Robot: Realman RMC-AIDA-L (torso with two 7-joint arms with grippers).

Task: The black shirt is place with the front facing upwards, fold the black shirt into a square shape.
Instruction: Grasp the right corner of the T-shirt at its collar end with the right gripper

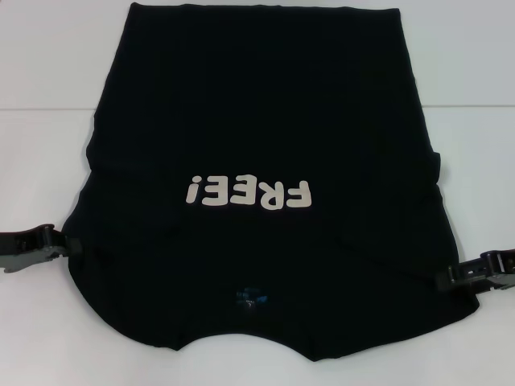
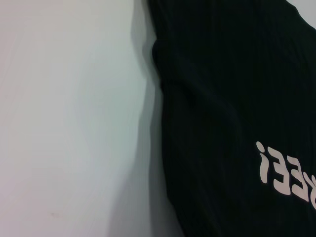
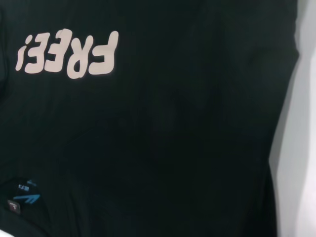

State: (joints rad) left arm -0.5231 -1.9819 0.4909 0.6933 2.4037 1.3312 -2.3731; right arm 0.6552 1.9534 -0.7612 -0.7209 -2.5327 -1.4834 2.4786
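Observation:
The black shirt [image 1: 257,121] lies flat on the white table [image 1: 48,72], front up, collar toward me and hem at the far side. Cream letters "FREE!" [image 1: 248,193] run across the chest, and a small blue neck label [image 1: 248,298] shows at the collar. My left gripper [image 1: 71,244] is low at the shirt's left edge, level with the shoulder. My right gripper [image 1: 447,278] is low at the right edge, its tip touching the cloth. The left wrist view shows the shirt [image 2: 232,98] side edge, and the right wrist view shows the shirt [image 3: 173,138] chest and label [image 3: 24,197].
Bare white tabletop [image 2: 69,123] runs along both sides of the shirt. The shirt's hem reaches the far top of the head view.

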